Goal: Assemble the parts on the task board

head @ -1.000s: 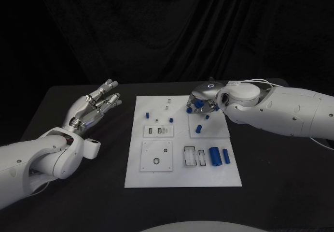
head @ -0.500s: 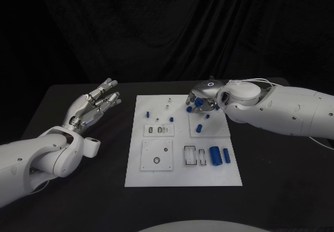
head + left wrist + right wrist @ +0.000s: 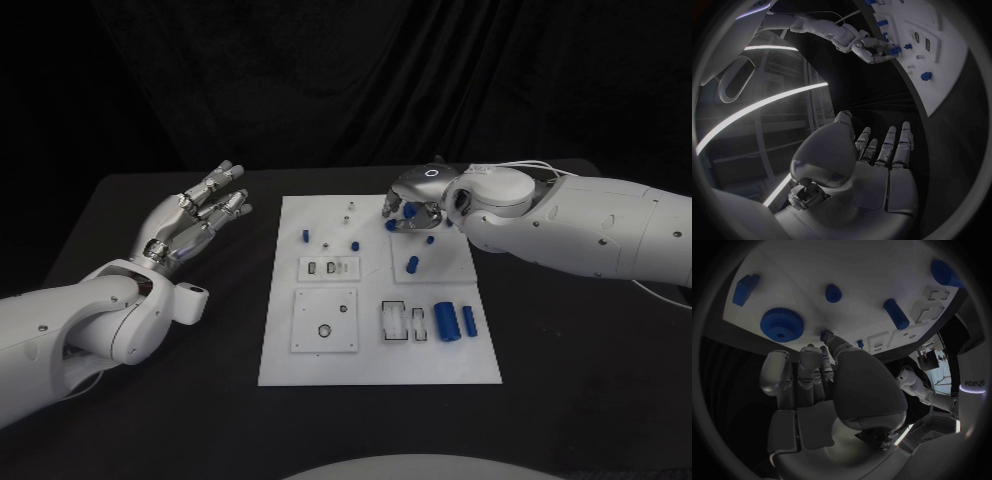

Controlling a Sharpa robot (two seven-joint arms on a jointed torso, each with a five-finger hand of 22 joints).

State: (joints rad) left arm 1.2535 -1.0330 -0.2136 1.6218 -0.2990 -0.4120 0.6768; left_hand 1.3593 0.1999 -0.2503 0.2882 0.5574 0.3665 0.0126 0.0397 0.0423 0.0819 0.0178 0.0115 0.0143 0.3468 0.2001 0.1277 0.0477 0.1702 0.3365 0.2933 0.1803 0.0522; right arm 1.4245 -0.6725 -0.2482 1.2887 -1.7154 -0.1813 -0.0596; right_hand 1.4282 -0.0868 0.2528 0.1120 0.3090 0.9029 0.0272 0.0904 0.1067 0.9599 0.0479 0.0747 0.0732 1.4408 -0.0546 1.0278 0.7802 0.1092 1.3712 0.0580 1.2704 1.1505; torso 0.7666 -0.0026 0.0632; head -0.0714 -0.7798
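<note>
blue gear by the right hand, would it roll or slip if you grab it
The blue gear lies flat on the task board, so it probably won't roll. Its toothed rim should give fingers some bite. It looks like rigid plastic, likely light for its size.

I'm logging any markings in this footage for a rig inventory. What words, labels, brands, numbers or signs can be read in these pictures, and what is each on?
"sharpa": on the white arm at the rim of the right wrist view, running sideways.
No readable text on the task board, its blue parts, or either robot hand: left, right.
</note>
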